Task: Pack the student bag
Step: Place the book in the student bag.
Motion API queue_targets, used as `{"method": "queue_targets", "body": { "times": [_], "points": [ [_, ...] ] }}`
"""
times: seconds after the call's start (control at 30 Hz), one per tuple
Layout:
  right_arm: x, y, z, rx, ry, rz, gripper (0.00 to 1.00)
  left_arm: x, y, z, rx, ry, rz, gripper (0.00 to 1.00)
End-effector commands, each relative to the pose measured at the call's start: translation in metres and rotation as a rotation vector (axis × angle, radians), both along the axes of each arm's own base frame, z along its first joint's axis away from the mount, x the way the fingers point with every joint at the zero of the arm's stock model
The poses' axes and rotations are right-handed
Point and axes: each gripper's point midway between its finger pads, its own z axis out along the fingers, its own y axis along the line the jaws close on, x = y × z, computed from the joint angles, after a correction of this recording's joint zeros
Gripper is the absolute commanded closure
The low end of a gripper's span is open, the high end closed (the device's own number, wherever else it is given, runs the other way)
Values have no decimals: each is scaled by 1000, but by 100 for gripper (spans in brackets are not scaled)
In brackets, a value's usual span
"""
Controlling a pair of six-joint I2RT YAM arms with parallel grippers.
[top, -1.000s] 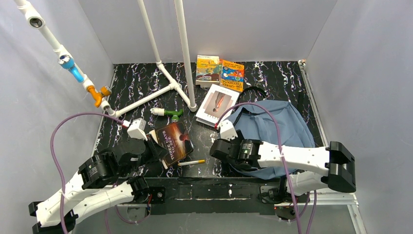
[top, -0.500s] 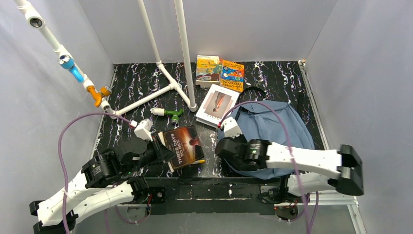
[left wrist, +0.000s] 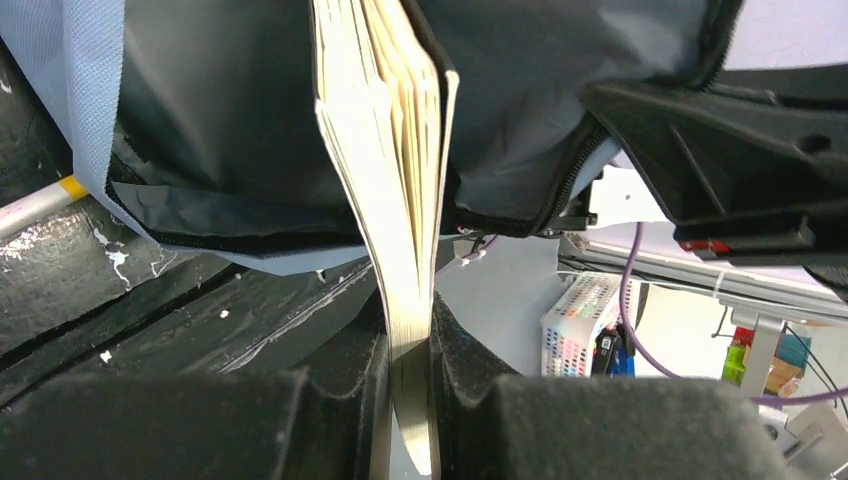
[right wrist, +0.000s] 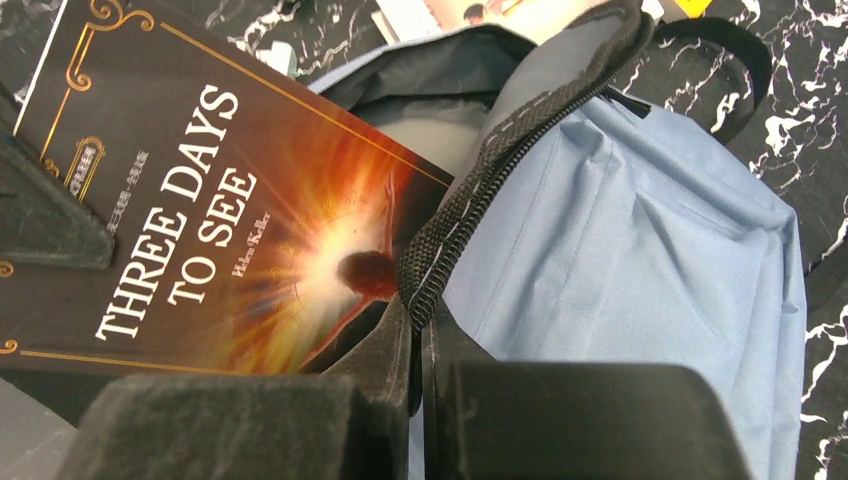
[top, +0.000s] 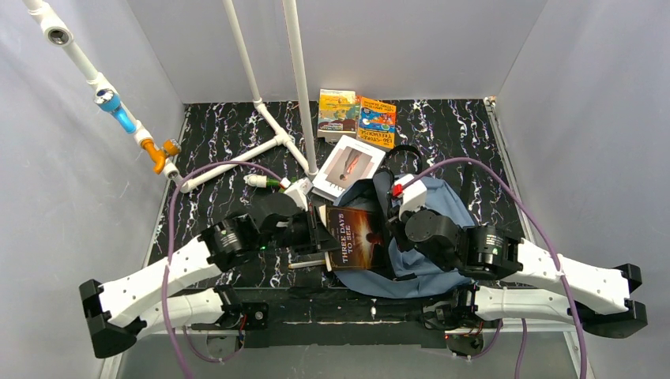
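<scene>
The student bag [top: 417, 278], slate-blue fabric, lies at the front right with its mouth facing left. My right gripper [right wrist: 418, 322] is shut on the black zipper edge [right wrist: 470, 215] of the bag [right wrist: 650, 250] and holds the mouth up. My left gripper [left wrist: 410, 345] is shut on the left edge of a dark book titled "Three Days to See" [top: 357, 237]. The book [right wrist: 200, 210] stands tilted at the opening, its far end inside the dark lining [left wrist: 250, 110]. Seen from above, the left gripper [top: 318, 237] is left of the book and the right gripper [top: 397, 234] just right of it.
A white book [top: 348, 167] lies behind the bag, with two colourful books [top: 357, 115] further back. A white pipe frame [top: 276, 138] stands at the back left, a green-and-white pipe valve near it. A white pen [left wrist: 35, 205] lies below the left gripper.
My left arm has carried the book rightwards to the bag's mouth. My right gripper has shut on the zipper edge and lifted it.
</scene>
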Motion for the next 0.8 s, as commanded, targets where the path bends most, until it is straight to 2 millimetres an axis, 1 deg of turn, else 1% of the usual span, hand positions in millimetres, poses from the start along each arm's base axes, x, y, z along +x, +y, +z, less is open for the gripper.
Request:
{"method": "queue_targets", "body": {
  "times": [0.0,0.13,0.23,0.3,0.37,0.5,0.53,0.67,0.73,0.77],
  "points": [
    [2,1,11,50,-37,2,99,10,-12,40,-138,-19,12,100],
    [2,-5,12,48,-42,-7,99,29,-13,43,-187,29,106,100],
    [2,-5,11,48,-41,-4,99,39,-30,45,-280,107,116,100],
    [2,-5,10,44,-39,-4,99,44,-44,42,-326,152,106,100],
    [2,-4,10,48,-35,-9,99,50,-53,37,-318,185,104,100],
    [2,0,23,118,-36,-19,99,60,-73,28,-333,216,76,100],
    [2,1,25,138,-33,-21,99,61,-78,23,-326,230,65,100],
    [1,12,31,201,-22,-9,99,65,-93,9,-284,213,12,100],
    [0,16,32,218,-7,-10,99,69,-95,9,-315,177,17,100],
    [-1,18,33,228,-1,-6,99,70,-97,13,-361,162,12,100]
  ]
}}
